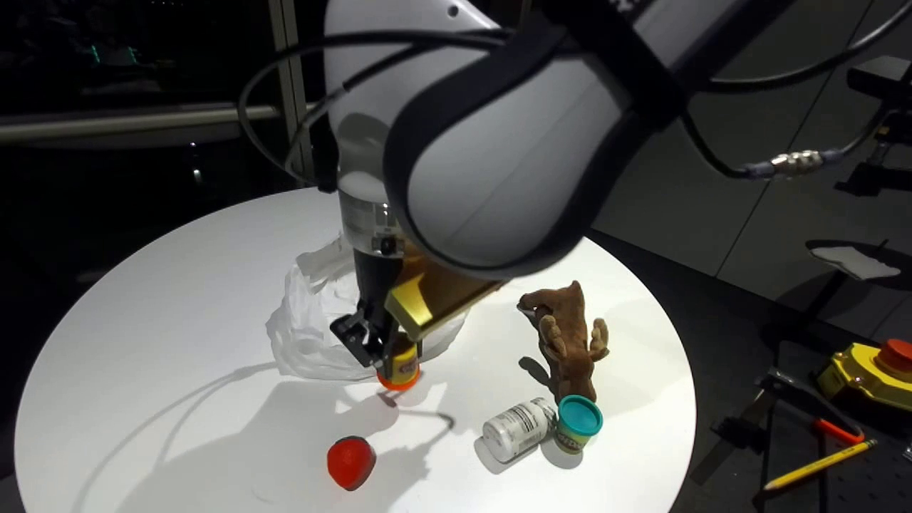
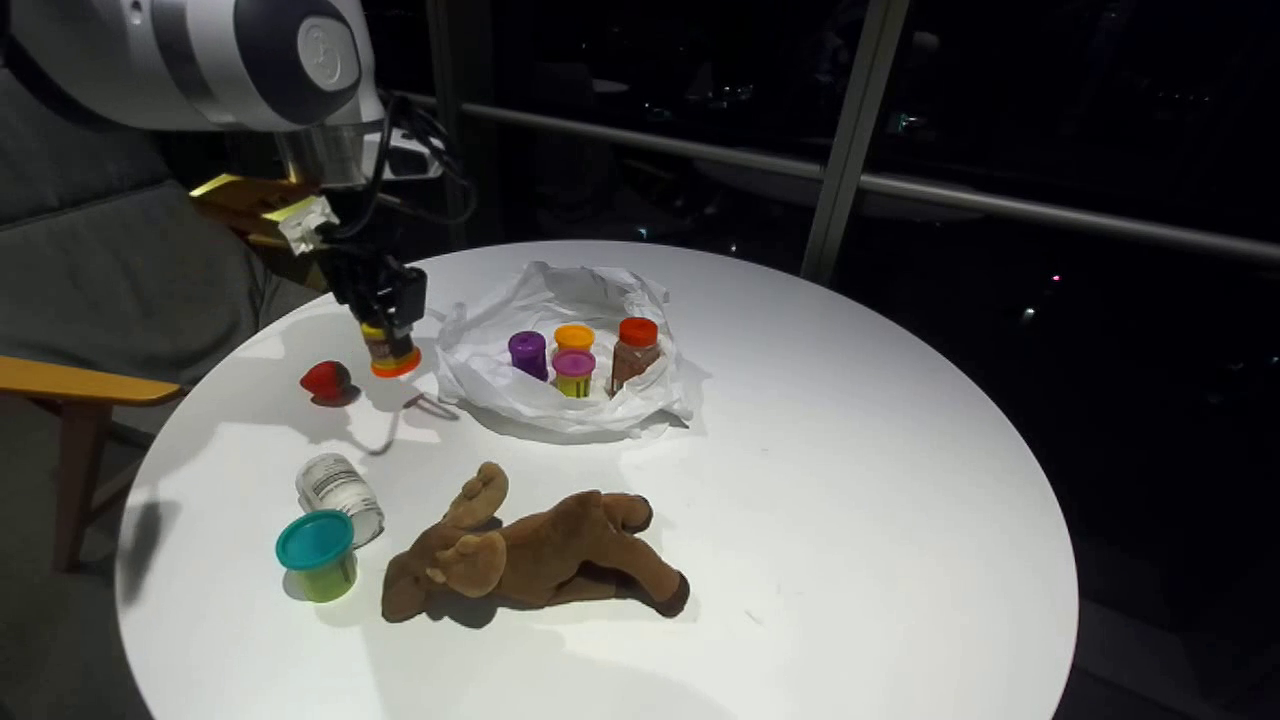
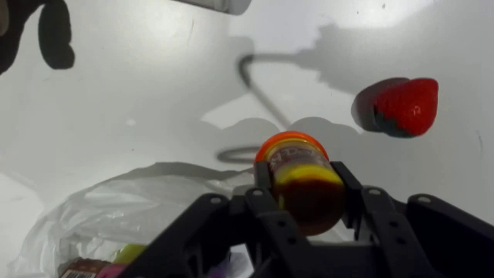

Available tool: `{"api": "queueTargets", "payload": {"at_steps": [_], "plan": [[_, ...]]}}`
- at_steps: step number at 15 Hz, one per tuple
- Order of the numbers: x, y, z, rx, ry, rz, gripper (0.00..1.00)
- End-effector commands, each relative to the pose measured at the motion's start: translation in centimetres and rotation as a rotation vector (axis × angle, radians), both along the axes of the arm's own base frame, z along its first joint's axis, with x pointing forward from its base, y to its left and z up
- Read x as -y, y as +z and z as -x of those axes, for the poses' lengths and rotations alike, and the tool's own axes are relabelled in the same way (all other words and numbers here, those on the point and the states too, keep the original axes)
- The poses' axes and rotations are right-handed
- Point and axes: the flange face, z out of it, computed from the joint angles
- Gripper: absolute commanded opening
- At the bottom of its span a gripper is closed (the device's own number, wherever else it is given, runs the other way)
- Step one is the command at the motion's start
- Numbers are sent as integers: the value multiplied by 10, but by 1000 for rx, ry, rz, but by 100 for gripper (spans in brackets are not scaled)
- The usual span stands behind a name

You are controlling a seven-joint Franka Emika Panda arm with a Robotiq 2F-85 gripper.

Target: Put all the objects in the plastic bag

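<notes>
Yellow pencil (image 1: 819, 464), wooden-armed chair (image 2: 85, 381), dark window (image 2: 1080, 120).

Yellow tub (image 3: 304, 182) clamped between 2 jaws, strawberry (image 3: 409, 105) on table (image 3: 115, 88), plastic bag (image 3: 127, 210) nearby

In an exterior view, from the toy moose (image 2: 548, 552) on the tabletop (image 2: 830, 480), a tub (image 2: 320, 562) stands at 9 o'clock beside the bottle (image 2: 338, 488), strawberry (image 2: 325, 380) at 10, bag (image 2: 545, 413) holding four containers (image 2: 574, 370) at 12.
</notes>
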Motion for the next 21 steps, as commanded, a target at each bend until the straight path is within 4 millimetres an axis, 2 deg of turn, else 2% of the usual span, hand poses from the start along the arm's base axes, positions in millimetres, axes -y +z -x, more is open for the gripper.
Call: {"api": "queueTargets", "payload": {"at_steps": [1, 3, 5, 10, 11, 15, 19, 20, 21], "plan": [[0, 27, -55, 58, -34, 33, 17], [6, 29, -83, 84, -52, 25, 17], [17, 18, -105, 86, -78, 15, 17], [38, -22, -141, 61, -124, 5, 17], [34, -21, -148, 67, -128, -5, 17], [23, -24, -162, 81, -124, -10, 17], [19, -38, -167, 75, -117, -7, 17], [19, -41, -168, 75, -114, -2, 63], [16, -38, -168, 77, -110, 3, 68]]}}
